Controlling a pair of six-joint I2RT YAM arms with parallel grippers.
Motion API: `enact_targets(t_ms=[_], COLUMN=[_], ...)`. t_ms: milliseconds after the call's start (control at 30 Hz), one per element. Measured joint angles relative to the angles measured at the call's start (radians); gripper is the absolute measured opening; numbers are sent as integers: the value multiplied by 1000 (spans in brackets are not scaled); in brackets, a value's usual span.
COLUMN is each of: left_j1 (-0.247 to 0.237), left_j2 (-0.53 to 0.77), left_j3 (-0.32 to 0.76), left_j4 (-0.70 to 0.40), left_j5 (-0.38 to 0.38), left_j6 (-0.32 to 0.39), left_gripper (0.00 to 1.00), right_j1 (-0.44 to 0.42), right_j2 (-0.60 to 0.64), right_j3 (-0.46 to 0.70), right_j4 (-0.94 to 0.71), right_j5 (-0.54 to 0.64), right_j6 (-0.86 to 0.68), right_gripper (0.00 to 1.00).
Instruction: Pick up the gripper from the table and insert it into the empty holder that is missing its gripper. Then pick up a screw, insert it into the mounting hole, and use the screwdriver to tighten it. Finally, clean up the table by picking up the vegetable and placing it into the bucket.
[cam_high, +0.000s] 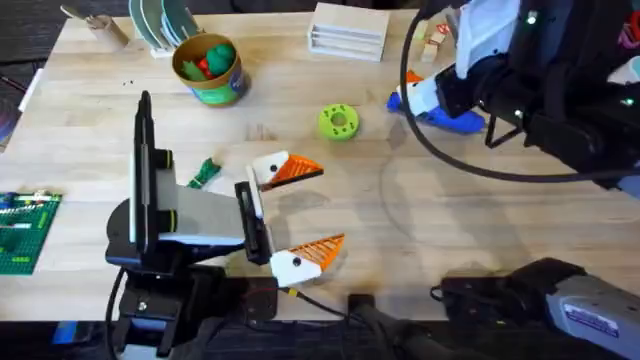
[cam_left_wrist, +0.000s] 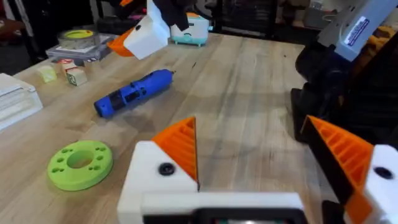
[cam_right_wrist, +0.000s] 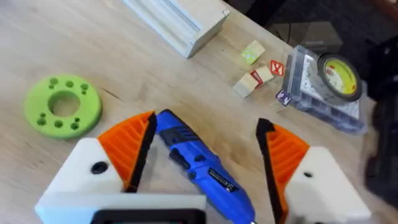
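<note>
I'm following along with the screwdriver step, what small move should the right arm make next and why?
Probably lower the open right gripper toward the blue screwdriver. In the right wrist view the open orange-padded fingers straddle its body, both pads still above it, not touching it. It lies flat on the table near the lime-green disc, so the gripper must come down around it before closing can secure it.

We see a light wooden table (cam_high: 420, 230) (visible grain), dark carpeted floor (cam_high: 30, 40) beyond its far edge, dim cluttered room behind it in the left wrist view.
</note>
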Motion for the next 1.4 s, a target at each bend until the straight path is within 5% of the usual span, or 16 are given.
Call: enact_targets(t_ms=[300, 500, 800, 1067, 1267, 1400], left_j1=[0, 0, 0, 0, 0, 0], left_j2=[0, 0, 31, 292, 549, 697], left_j3=[1, 47, 397, 693, 903, 991], left_j4=[7, -14, -381, -636, -853, -877], left_j5=[-71, -285, -652, -822, -975, -1057], left_j6=[-8, -86, -123, -127, -36, 37], left_gripper=[992, 991, 991, 991, 991, 991], right_j1=[0, 0, 0, 0, 0, 0], right_j2=[-3, -2, -3, -3, -3, -3], right_j3=[0, 0, 0, 0, 0, 0], right_j4=[-2, 2, 2, 2, 2, 2], right_j5=[-6, -6, -6, -6, -6, -6], right_j6=[183, 211, 222, 222, 222, 222], right_gripper=[991, 991, 991, 991, 991, 992])
